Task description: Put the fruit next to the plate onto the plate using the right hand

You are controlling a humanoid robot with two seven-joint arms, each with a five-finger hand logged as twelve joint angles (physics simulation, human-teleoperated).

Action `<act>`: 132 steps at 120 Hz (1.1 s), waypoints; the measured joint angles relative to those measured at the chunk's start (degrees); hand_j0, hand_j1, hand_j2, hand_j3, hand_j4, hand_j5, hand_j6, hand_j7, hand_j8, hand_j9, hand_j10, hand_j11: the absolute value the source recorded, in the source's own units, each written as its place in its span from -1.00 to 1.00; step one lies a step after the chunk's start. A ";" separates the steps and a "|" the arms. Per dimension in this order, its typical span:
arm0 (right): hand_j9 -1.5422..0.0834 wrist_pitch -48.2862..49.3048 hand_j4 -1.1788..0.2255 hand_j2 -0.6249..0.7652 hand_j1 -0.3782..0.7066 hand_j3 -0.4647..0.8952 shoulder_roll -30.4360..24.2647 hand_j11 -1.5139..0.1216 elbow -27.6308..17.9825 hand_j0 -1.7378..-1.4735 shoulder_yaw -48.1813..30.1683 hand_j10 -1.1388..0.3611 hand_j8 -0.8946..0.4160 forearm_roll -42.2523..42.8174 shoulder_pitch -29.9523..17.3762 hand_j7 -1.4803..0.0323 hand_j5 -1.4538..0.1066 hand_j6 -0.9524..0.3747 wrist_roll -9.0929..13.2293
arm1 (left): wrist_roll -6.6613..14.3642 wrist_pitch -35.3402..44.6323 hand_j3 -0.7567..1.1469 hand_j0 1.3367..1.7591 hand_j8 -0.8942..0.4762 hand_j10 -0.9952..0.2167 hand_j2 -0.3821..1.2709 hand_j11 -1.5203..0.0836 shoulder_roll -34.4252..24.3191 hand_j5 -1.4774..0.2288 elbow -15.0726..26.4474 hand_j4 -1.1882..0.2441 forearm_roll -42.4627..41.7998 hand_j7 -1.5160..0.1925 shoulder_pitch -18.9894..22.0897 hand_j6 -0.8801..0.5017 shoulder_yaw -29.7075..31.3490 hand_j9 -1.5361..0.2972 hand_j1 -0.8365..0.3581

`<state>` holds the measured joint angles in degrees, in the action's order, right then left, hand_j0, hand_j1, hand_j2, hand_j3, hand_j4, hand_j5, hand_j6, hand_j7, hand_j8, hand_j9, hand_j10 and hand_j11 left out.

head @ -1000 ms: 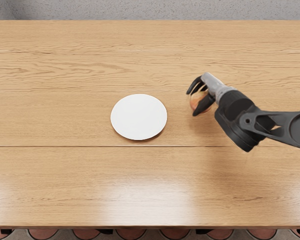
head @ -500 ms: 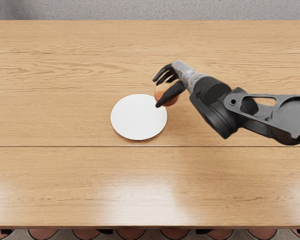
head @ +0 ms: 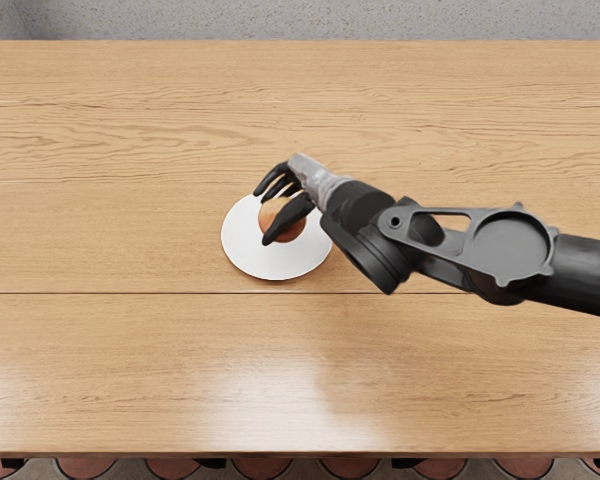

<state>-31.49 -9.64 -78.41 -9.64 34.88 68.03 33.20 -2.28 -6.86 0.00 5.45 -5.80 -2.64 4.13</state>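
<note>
Right hand [head: 285,196] with fingers [head: 283,220] curled around orange fruit [head: 278,218] over white plate [head: 250,248] on tabletop [head: 130,330], contact with plate unclear.

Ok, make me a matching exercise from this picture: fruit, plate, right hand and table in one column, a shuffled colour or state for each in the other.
1 fruit
2 plate
3 right hand
4 table

A white and round
B light wood
C orange, held over the plate
D dark, curled round the fruit

Pairs: 1-C, 2-A, 3-D, 4-B
</note>
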 joint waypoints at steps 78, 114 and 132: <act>0.46 0.23 0.29 -0.10 -0.39 -0.32 1.48 0.41 3.33 -0.40 -0.37 0.19 -0.01 0.03 -1.40 0.48 0.40 0.03 -1.79 | 0.00 0.00 -0.20 0.52 -0.03 0.26 -0.48 0.52 0.00 0.38 0.00 0.34 0.00 0.42 0.00 -0.06 0.00 0.35 0.52; 0.65 26.63 0.46 -0.13 -0.61 -0.32 -8.92 0.60 1.99 -0.40 -21.32 0.32 0.14 -8.40 -10.28 0.69 0.60 0.20 -2.41 | 0.00 0.00 -0.20 0.52 -0.03 0.26 -0.48 0.52 0.00 0.38 0.00 0.34 0.00 0.42 0.00 -0.06 0.00 0.35 0.52; 0.73 48.71 0.53 -0.12 -0.72 -0.32 -17.01 0.69 2.43 -0.40 -33.18 0.39 0.21 -19.83 -18.71 0.78 0.69 0.28 -2.47 | 0.00 0.00 -0.20 0.52 -0.03 0.26 -0.48 0.52 0.00 0.38 0.00 0.34 0.00 0.42 0.00 -0.06 0.00 0.35 0.52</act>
<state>17.22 -26.64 -75.98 -42.82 15.05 49.32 30.73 -2.29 -6.86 0.00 5.45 -5.80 -2.64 4.13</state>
